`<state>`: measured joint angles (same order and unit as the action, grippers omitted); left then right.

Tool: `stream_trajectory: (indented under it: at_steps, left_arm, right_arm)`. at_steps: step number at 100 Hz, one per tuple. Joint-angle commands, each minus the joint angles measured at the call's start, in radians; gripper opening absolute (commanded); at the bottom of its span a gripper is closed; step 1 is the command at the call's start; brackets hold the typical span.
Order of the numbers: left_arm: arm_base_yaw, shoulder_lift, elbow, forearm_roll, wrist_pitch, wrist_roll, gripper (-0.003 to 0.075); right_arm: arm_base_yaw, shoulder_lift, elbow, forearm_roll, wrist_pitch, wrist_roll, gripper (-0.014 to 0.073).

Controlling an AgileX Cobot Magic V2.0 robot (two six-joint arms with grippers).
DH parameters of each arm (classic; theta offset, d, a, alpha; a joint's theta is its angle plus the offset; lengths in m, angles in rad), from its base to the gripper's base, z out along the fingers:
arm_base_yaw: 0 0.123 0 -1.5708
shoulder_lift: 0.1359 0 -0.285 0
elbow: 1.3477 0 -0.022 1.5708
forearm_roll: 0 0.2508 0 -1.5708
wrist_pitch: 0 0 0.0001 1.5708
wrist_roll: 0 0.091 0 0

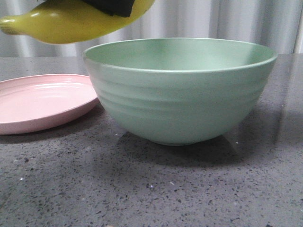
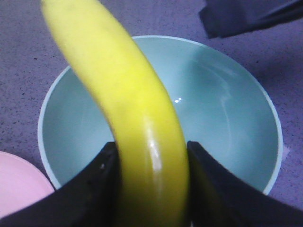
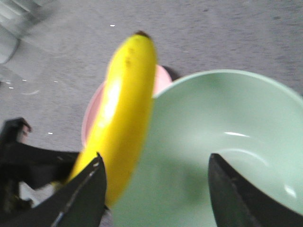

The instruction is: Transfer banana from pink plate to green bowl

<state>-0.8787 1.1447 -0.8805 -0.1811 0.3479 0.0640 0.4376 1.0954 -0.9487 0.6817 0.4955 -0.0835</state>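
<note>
The speckled grey desk [image 1: 156,189] carries 2 dishes. The green bowl [image 1: 180,94] is the biggest thing here, deep and ridged on the outside, sitting right of the pink plate [image 1: 42,101]; their rims look to be just touching or very nearly so, I cannot tell which. The plate lies flat with nothing on it.

The banana [image 1: 66,21] is up in the air, above the bowl's left rim and the near edge of the plate, with its tapered end pointing left. From the left wrist view it [image 2: 137,118] hangs over the bowl's hollow [image 2: 222,118]. The left pincer [image 2: 152,182] is clamped on the banana, 1 dark finger pressed to each side of it.

The right pincer [image 3: 156,189] hovers over the bowl [image 3: 227,142] with its 2 fingers spread apart and nothing between them; the banana [image 3: 123,113] passes just beside 1 finger.
</note>
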Motion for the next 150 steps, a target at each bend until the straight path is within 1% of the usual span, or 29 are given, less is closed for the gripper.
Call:
stream_trajectory:
  at_steps: [1,10,19,35,44,49,56,61,63,68,70,73,79,92,113,120,130,137,144,150]
  left_arm:
    - [-0.009,-0.023,-0.036,-0.025,-0.089,-0.001,0.0086]
    - [-0.009,-0.023,-0.036,-0.032,-0.089,-0.001,0.0086]
    - [-0.009,-0.023,-0.036,-0.035,-0.089,-0.001,0.0086]
    - [-0.009,-0.023,-0.036,-0.035,-0.089,-0.001,0.0086]
    - [-0.009,-0.023,-0.036,-0.035,-0.089,-0.001,0.0086]
    - [-0.009,-0.023,-0.036,-0.035,-0.089,-0.001,0.0091]
    - [-0.009,-0.023,-0.036,-0.035,-0.096,-0.001,0.0141]
    - [-0.009,-0.023,-0.036,-0.035,-0.101,-0.001,0.0209]
    - [-0.009,-0.023,-0.036,-0.035,-0.103,-0.001,0.0229]
    - [-0.009,-0.023,-0.036,-0.035,-0.107,-0.001,0.0304]
    - [-0.009,-0.023,-0.036,-0.035,-0.109,-0.001,0.0320]
    - [-0.009,-0.025,-0.036,-0.035,-0.117,-0.001,0.0354]
    - [-0.009,-0.027,-0.037,-0.035,-0.132,-0.001,0.0382]
    - [-0.007,-0.031,-0.051,-0.035,-0.141,-0.001,0.0382]
    - [-0.007,-0.069,-0.060,-0.033,-0.156,-0.001,0.0382]
    - [-0.007,-0.077,-0.060,-0.033,-0.162,-0.001,0.0382]
    - [-0.007,-0.081,-0.060,-0.035,-0.174,-0.001,0.0382]
    - [-0.007,-0.081,-0.060,-0.035,-0.178,-0.001,0.0382]
    - [-0.007,-0.081,-0.060,-0.035,-0.178,-0.001,0.0382]
    - [-0.007,-0.081,-0.060,-0.035,-0.178,-0.001,0.0382]
  right_arm:
    - [0.046,0.042,-0.058,0.071,-0.123,-0.013,0.0397]
    - [0.086,0.094,-0.084,0.101,-0.156,-0.013,0.0397]
    - [0.111,0.141,-0.104,0.104,-0.179,-0.013,0.0397]
    - [0.116,0.203,-0.120,0.152,-0.191,-0.013,0.0396]
    - [0.116,0.212,-0.120,0.152,-0.182,-0.013,0.0395]
    - [0.116,0.212,-0.120,0.152,-0.174,-0.013,0.0370]
    - [0.116,0.212,-0.120,0.152,-0.172,-0.013,0.0277]
    - [0.116,0.212,-0.120,0.152,-0.168,-0.014,0.0163]
    - [0.116,0.212,-0.120,0.152,-0.168,-0.018,0.0132]
    - [0.116,0.212,-0.120,0.152,-0.170,-0.021,0.0008]
    - [0.116,0.212,-0.120,0.152,-0.173,-0.021,-0.0034]
    - [0.116,0.212,-0.120,0.152,-0.175,-0.021,-0.0071]
    - [0.116,0.212,-0.120,0.152,-0.179,-0.021,-0.0069]
    - [0.105,0.193,-0.122,0.129,-0.183,-0.041,-0.0068]
    - [0.016,0.116,-0.122,0.071,-0.206,-0.041,-0.0068]
    - [-0.012,0.094,-0.122,0.014,-0.218,-0.041,-0.0068]
    - [-0.027,0.092,-0.122,-0.127,-0.221,-0.041,-0.0068]
    - [-0.027,0.107,-0.112,-0.169,-0.219,-0.041,-0.0067]
    - [-0.025,0.128,-0.099,-0.171,-0.209,-0.041,-0.0043]
    - [-0.023,0.148,-0.098,-0.173,-0.194,-0.041,0.0028]
